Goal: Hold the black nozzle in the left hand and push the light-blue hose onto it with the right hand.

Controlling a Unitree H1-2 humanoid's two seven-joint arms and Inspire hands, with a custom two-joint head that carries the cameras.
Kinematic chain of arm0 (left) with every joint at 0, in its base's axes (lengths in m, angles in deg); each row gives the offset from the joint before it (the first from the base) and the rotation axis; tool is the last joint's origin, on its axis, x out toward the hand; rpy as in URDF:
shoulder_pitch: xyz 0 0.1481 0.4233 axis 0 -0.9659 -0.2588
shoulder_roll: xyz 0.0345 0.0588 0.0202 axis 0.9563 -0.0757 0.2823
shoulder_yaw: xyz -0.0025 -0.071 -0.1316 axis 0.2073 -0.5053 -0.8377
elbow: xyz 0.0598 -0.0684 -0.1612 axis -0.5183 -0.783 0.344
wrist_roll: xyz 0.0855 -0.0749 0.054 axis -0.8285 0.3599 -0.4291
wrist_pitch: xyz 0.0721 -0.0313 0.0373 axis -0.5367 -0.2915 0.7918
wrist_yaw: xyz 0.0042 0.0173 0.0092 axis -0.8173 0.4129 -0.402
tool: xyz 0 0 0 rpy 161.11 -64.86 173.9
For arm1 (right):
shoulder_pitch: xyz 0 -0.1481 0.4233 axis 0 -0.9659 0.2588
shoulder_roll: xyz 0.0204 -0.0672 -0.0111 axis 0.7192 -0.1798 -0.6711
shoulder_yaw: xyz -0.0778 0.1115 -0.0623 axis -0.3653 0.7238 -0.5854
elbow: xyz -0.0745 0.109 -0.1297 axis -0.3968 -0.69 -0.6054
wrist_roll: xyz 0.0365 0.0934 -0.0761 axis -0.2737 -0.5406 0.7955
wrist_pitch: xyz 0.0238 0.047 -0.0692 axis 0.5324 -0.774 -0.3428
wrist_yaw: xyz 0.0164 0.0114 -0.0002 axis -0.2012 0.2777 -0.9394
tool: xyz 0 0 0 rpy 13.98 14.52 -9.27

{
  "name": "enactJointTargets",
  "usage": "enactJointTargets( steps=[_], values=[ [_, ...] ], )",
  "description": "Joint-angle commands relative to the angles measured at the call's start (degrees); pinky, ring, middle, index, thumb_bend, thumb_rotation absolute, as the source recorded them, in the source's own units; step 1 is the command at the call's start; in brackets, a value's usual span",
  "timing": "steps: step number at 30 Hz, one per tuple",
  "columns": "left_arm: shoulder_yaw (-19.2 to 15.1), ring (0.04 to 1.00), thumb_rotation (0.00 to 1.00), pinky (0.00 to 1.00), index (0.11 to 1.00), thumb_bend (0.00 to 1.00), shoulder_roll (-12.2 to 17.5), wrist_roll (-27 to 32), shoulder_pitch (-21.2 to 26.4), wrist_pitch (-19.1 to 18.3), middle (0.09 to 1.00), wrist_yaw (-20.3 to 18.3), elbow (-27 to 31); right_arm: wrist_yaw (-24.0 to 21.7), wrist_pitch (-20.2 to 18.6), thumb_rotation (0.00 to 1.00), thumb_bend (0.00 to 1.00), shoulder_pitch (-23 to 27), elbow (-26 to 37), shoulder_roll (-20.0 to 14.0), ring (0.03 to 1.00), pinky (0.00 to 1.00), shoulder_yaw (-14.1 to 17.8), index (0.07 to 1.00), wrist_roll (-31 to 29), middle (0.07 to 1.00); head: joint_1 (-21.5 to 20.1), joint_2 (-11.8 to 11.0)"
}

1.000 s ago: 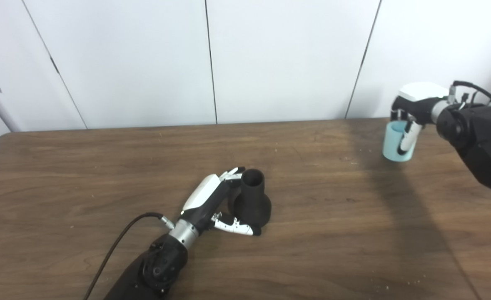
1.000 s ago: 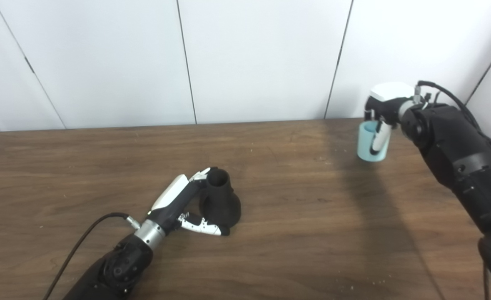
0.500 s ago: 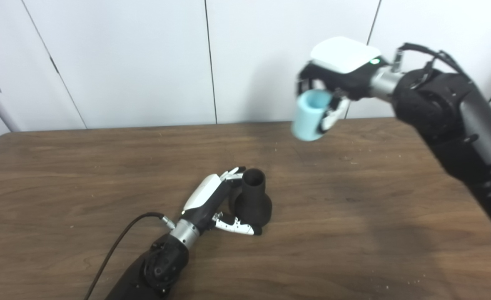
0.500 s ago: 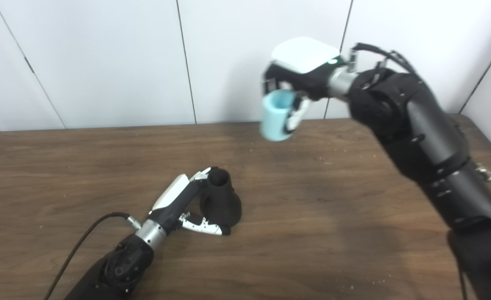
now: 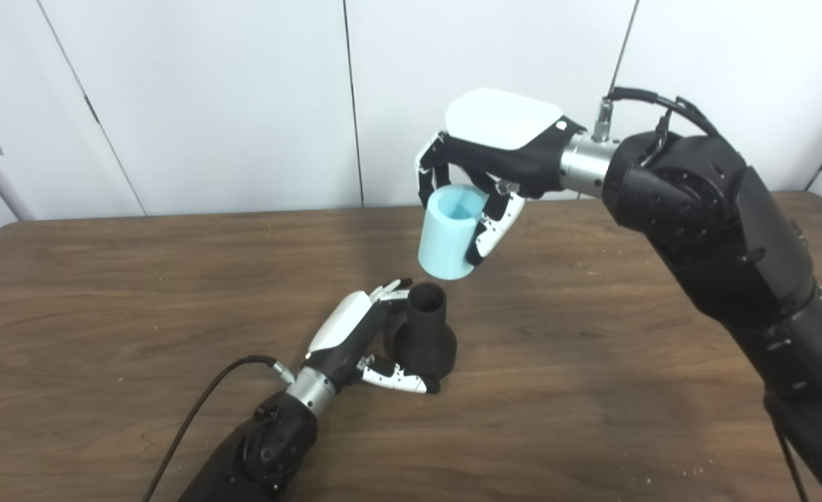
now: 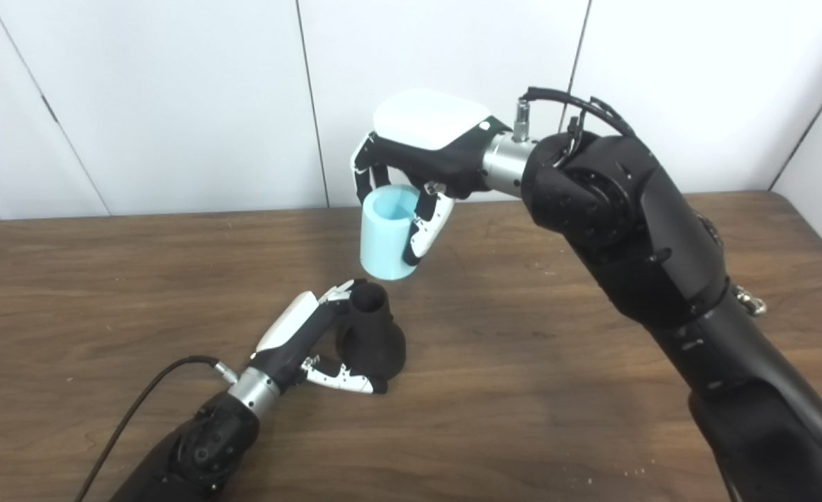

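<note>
The black nozzle (image 5: pixel 424 333) stands upright on the wooden table (image 5: pixel 104 293), narrow open neck up and wide base down. My left hand (image 5: pixel 355 341) is shut on the black nozzle, with fingers behind its neck and thumb in front of its base. My right hand (image 5: pixel 494 150) is shut on the light-blue hose (image 5: pixel 449 233), a short tube held upright in the air. The hose's lower end hangs just above and slightly right of the nozzle's neck, apart from it. Both also show in the right eye view: nozzle (image 6: pixel 372 338), hose (image 6: pixel 386 232).
A black cable (image 5: pixel 194 411) runs from my left wrist to the front table edge. White wall panels (image 5: pixel 243 104) stand behind the far table edge. My right forearm (image 5: pixel 731 265) reaches over the table's right side.
My right hand has carried the light-blue hose from the far right of the table up and leftward, then down to just above the nozzle. My left hand and the nozzle stay put.
</note>
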Motion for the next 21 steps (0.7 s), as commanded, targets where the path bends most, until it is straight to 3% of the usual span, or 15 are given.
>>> enactJointTargets(
  steps=[1, 21],
  values=[
    [3.8, 0.965, 0.08, 1.00, 0.483, 0.50, -1.5, -3.6, -9.4, -0.8, 0.813, -0.7, -7.3, -0.3, -1.2, 0.00, 0.53, 4.4, 3.3, -0.2, 0.178, 0.10, 2.0, 0.484, -1.0, 0.470, 0.0, 0.0],
    [3.9, 0.965, 0.08, 1.00, 0.483, 0.50, -1.5, -3.8, -9.4, -1.2, 0.813, -0.9, -7.0, -1.9, -3.6, 0.00, 0.53, 3.2, 4.6, 1.6, 0.189, 0.11, 1.1, 0.485, -0.8, 0.470, 0.1, 0.4]
  ],
)
